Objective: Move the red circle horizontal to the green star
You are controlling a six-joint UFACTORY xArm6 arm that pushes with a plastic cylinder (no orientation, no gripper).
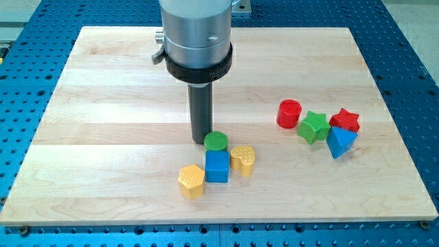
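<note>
red circle (289, 113): short round cyl, bright red, flat top, standing upright; sits just to view's left of the green star, a bit toward view's top, about touching or nearly so, can't tell which.
green star (313, 127): landmark; chunky green star shape, lying flat on the wooden board (103, 123), in board's right half.
red star (345, 121): just to view's right of green star, looks to be touching.
blue triangle (340, 142): right of green star & toward view's bottom, tucked under the red star.
my tip (201, 141): dark rod end, down at board level, well apart from green star toward view's left; holds nothing, just a plain rod w/ no jaws.
green circle (216, 142): just beside my tip on its right; far left of green star.
blue cube (217, 166): right below green circle, touching it.
yellow heart (242, 159): touching blue cube's right side.
yellow hexagon (191, 181): at blue cube's lower left, close by.
</note>
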